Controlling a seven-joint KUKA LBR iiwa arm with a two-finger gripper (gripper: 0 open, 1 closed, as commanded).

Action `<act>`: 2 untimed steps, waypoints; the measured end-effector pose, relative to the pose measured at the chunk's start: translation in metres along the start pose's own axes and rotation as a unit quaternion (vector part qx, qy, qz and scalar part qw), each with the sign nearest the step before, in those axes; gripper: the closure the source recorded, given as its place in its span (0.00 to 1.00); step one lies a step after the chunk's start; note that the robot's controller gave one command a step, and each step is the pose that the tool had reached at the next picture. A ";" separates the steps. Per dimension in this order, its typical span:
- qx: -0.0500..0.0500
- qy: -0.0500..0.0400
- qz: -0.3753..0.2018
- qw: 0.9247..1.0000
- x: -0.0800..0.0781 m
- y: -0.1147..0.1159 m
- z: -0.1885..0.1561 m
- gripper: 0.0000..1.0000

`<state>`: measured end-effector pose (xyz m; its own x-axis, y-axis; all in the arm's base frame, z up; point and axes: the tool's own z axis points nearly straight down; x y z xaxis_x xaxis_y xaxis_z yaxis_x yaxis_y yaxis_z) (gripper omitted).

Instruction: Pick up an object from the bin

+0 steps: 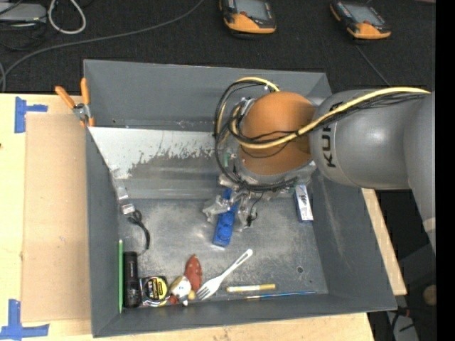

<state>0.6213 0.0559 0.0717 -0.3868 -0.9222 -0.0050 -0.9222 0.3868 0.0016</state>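
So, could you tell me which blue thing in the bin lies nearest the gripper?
The chunky solid-blue piece in the middle of the bin, right at the gripper. The blue-and-white tube lies further right; the thin blue stick lies along the near wall.

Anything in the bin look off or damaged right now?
Nothing stands out. The gripper is over the blue oblong thing mid-bin; the white fork, tape measure and other bits lie loose by the near wall, none visibly broken or spilled.
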 end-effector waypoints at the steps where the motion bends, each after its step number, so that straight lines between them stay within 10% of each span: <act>1: 0.000 0.000 0.000 1.000 0.000 0.000 0.000 1.00; 2: -0.004 0.002 0.001 1.000 0.001 0.003 -0.023 1.00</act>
